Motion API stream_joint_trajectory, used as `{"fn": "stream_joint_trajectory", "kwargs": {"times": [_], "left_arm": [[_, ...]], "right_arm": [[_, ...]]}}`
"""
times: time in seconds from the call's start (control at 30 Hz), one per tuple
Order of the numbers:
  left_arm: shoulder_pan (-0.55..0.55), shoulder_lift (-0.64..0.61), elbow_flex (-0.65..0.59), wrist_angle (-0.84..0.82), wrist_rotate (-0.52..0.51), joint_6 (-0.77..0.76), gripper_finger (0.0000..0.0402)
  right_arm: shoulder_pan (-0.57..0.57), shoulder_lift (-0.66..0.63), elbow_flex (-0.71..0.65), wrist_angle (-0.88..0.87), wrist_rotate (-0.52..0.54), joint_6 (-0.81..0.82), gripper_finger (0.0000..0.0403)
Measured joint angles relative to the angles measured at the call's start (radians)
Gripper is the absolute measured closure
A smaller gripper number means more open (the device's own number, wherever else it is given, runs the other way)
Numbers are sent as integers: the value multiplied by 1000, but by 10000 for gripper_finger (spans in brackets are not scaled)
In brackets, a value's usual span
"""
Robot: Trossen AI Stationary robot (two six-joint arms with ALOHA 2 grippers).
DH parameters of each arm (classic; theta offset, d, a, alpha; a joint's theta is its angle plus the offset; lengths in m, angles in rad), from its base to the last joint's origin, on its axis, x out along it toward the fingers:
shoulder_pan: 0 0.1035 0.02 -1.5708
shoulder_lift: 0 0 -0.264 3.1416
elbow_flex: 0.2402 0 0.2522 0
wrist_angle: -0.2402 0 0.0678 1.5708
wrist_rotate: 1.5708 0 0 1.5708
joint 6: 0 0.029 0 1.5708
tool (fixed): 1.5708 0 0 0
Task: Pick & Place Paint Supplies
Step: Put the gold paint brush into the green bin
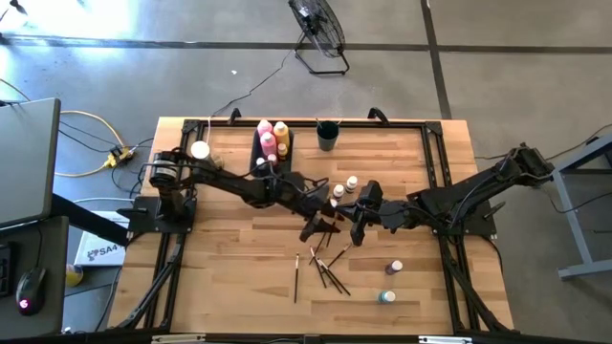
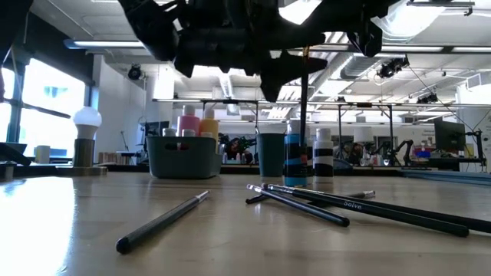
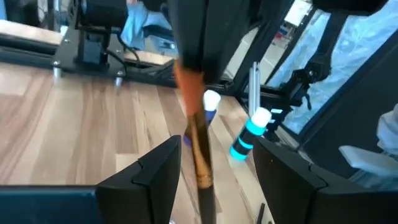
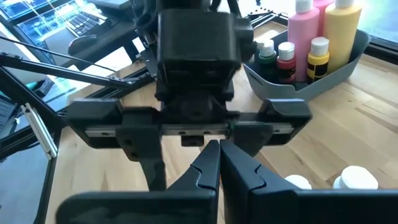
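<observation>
A thin paintbrush (image 3: pixel 200 149) with an orange band hangs upright over the table's middle, with my right gripper (image 4: pixel 218 152) shut on it. My left gripper (image 3: pixel 217 142) faces it from the table's left. It is open, with one finger on each side of the brush and a gap on both sides. In the low view the brush (image 2: pixel 304 115) shows as a dark upright rod. Several more brushes (image 1: pixel 325 272) lie flat on the wood. A grey bin (image 1: pixel 271 143) at the back holds pink and yellow squeeze bottles and small bottles. My right gripper pinches the paintbrush between its two shut fingers near the brush's upper end, just above the orange band (image 3: pixel 188 78). The fingers come from the table's right, slanting a little downward, and lie across the brush. The brush hangs upright below them, its dark handle downward.
A purple bottle (image 1: pixel 394 268) and a teal bottle (image 1: pixel 385 297) lie toward the near right. Two small white-capped bottles (image 1: pixel 345 186) stand just behind the grippers. A dark cup (image 1: pixel 327 136) stands beside the bin. A white knob on a tan base (image 1: pixel 199 150) is at the back left.
</observation>
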Motion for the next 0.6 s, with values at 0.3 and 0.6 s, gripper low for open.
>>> {"fn": "stream_joint_trajectory", "kwargs": {"times": [0.3, 0.6], "left_arm": [[0, -15, 6, 6, 10, 22, 205], [0, -13, 6, 3, 7, 23, 284]], "right_arm": [[0, 0, 0, -1, -1, -1, 401], [0, 0, 0, -1, 0, -13, 401]]}}
